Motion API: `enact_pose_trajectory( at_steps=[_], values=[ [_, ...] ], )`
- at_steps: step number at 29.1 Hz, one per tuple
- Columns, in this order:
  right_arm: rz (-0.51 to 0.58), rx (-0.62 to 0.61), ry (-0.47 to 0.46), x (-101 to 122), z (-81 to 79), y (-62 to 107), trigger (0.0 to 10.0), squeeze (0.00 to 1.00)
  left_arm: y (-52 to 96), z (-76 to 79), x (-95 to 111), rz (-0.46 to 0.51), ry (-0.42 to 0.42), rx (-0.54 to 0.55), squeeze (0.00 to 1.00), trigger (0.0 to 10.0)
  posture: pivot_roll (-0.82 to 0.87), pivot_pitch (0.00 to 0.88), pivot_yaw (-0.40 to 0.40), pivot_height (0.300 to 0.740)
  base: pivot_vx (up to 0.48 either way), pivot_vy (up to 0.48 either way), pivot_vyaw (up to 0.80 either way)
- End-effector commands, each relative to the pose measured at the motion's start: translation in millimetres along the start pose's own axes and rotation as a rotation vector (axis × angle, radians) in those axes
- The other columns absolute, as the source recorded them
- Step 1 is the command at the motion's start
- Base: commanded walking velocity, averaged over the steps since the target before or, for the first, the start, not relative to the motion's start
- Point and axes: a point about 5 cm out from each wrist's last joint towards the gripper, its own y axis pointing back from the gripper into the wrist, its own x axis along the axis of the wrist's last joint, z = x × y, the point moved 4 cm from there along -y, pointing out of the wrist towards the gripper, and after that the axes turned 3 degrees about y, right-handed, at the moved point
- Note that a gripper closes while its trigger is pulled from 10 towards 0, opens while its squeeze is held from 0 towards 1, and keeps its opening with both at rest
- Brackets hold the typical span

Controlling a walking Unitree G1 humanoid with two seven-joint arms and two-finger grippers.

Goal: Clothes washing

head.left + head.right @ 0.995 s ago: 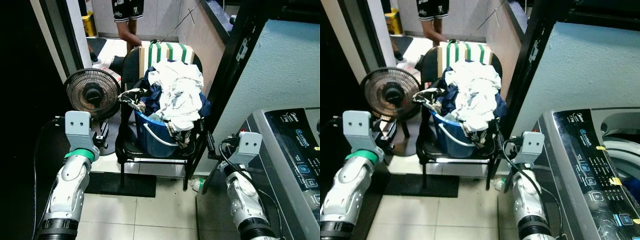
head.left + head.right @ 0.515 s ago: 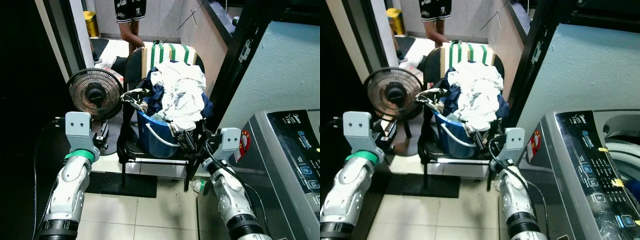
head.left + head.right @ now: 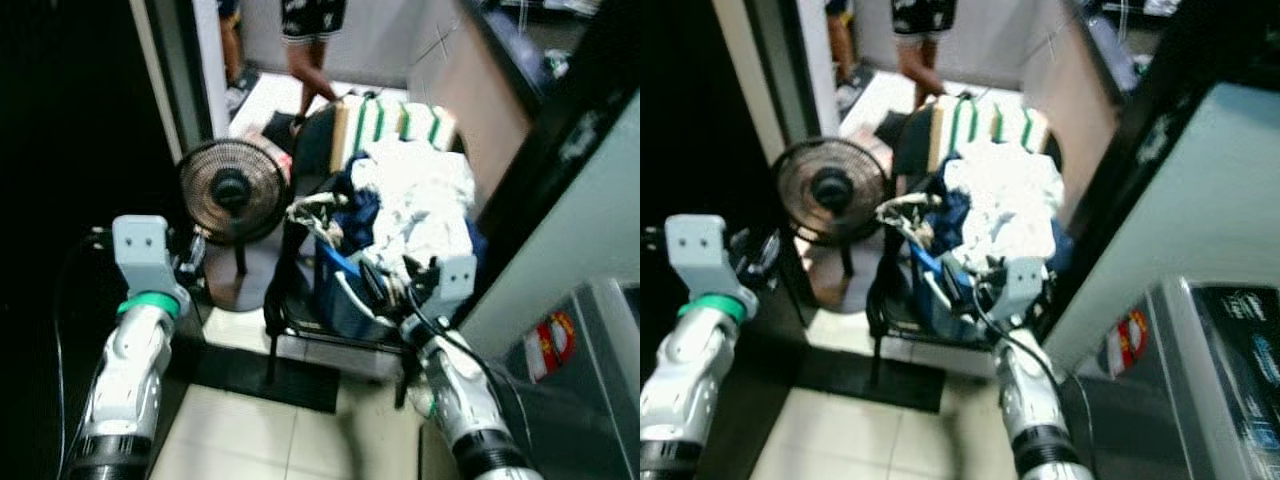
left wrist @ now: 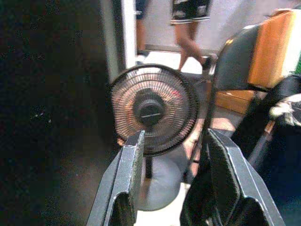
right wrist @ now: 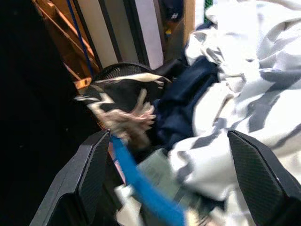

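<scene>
A blue laundry basket (image 3: 345,300) heaped with clothes stands on a black chair (image 3: 283,300). White garments (image 3: 425,205) lie on top and a navy one (image 3: 360,212) beside them. My right gripper (image 3: 392,280) is at the basket's near rim. In the right wrist view that gripper (image 5: 171,141) is open, with the white and navy cloth and the blue rim (image 5: 136,181) close ahead between its fingers (image 5: 94,179), holding nothing. My left gripper (image 4: 174,141) is open and empty, raised at the left and facing a floor fan (image 4: 150,110).
The fan (image 3: 232,190) stands left of the chair. A black mat (image 3: 270,372) lies on the tiled floor in front. A washing machine (image 3: 1230,340) is at the right. A person's legs (image 3: 312,35) are in the doorway behind. Dark wall on the left.
My right arm has swung from beside the washing machine to the basket's rim. The camera has turned and the picture is blurred. The left arm has moved a little.
</scene>
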Motion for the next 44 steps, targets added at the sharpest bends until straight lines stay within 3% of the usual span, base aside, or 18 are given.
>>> enact_pose_trajectory(
  at_steps=[1, 10, 13, 16, 17, 18, 19, 23, 28, 31, 33, 35, 42, 43, 44],
  values=[
    [-0.008, -0.021, -0.005, -1.2, 6.4, 4.2, 10.0, 0.0, 1.7, 1.6, -1.7, 0.0, 0.024, -0.011, 0.0, 10.0, 0.05, 0.047, -0.005, 0.74, 0.0, 0.0, 0.0],
    [0.02, -0.066, -0.02, 1.5, 10.6, 6.0, 10.0, 0.0, 1.4, 1.5, -0.4, -0.005, 0.037, -0.012, 0.0, 10.0, 0.05, 0.049, -0.005, 0.74, 0.0, 0.0, 0.0],
    [0.044, -0.192, -0.018, 9.0, 34.1, 6.2, 10.0, 0.0, 0.9, 1.3, 1.4, 0.002, 0.045, -0.01, 0.0, 10.0, 0.06, 0.055, -0.005, 0.74, 0.0, 0.0, 0.0],
    [0.047, -0.218, -0.014, 10.9, 39.7, 6.2, 10.0, 0.0, 1.0, 1.4, 1.4, 0.001, 0.045, -0.012, 0.0, 10.0, 0.06, 0.055, -0.005, 0.74, 0.0, 0.0, 0.0],
    [0.041, -0.27, 0.001, 14.1, 52.9, 6.3, 10.0, 0.0, 1.1, 2.7, 1.1, -0.002, 0.043, -0.021, 0.0, 10.0, 0.06, 0.057, -0.004, 0.74, 0.0, 0.0, 0.0],
    [0.041, -0.27, 0.001, 14.1, 52.9, 6.3, 10.0, 0.0, 1.1, 2.7, 1.1, -0.002, 0.043, -0.021, 0.0, 10.0, 0.06, 0.057, -0.004, 0.74, 0.0, 0.0, 0.0],
    [0.034, -0.313, 0.014, 15.4, 63.0, 8.0, 10.0, 1.0, 1.0, 3.3, 1.0, -0.003, 0.043, -0.027, 0.0, 10.0, 0.06, 0.057, -0.004, 0.74, 0.0, 0.0, 0.0],
    [0.018, -0.403, 0.004, 15.9, 86.4, 15.7, 10.0, 1.0, 0.4, 6.8, 0.9, -0.004, 0.046, -0.043, 0.0, 10.0, 0.05, 0.058, -0.002, 0.74, 0.0, 0.0, 0.0],
    [-0.003, -0.377, -0.01, 11.8, 87.5, 18.1, 10.0, 1.0, 0.5, 9.6, 1.0, -0.004, 0.049, -0.053, 0.0, 10.0, 0.05, 0.058, -0.003, 0.74, 0.0, 0.0, 0.0],
    [-0.086, -0.253, -0.031, -5.9, 71.7, 18.9, 10.0, 1.0, 1.1, 11.9, -1.2, -0.011, 0.053, -0.065, 0.0, 10.0, 0.04, 0.056, 0.003, 0.74, 0.0, 0.0, 0.0],
    [-0.086, -0.253, -0.031, -5.9, 71.7, 18.9, 10.0, 1.0, 1.1, 11.9, -1.2, -0.011, 0.053, -0.065, 0.0, 10.0, 0.04, 0.056, 0.003, 0.74, 0.0, 0.0, 0.0],
    [-0.103, -0.144, -0.099, -13.3, 51.7, 15.5, 10.0, 1.0, 1.1, 13.0, -1.4, -0.013, 0.056, -0.08, 0.0, 10.0, 0.05, 0.055, 0.011, 0.74, 0.0, 0.0, 0.0],
    [-0.081, -0.066, -0.144, -10.5, 35.8, 8.8, 10.0, 1.0, 0.7, 12.6, -1.0, -0.015, 0.055, -0.088, 0.0, 10.0, 0.05, 0.057, 0.013, 0.74, 0.0, 0.0, 0.0],
    [-0.077, -0.044, -0.146, -10.7, 29.2, 6.6, 10.0, 0.64, 0.8, 12.1, -1.0, -0.016, 0.055, -0.089, 0.0, 10.0, 0.05, 0.06, 0.012, 0.74, 0.0, 0.0, 0.0],
    [-0.077, -0.044, -0.146, -10.7, 29.2, 6.6, 10.0, 0.64, 0.8, 12.1, -1.0, -0.016, 0.055, -0.089, 0.0, 10.0, 0.05, 0.06, 0.012, 0.74, 0.0, 0.0, 0.0]
  ],
)
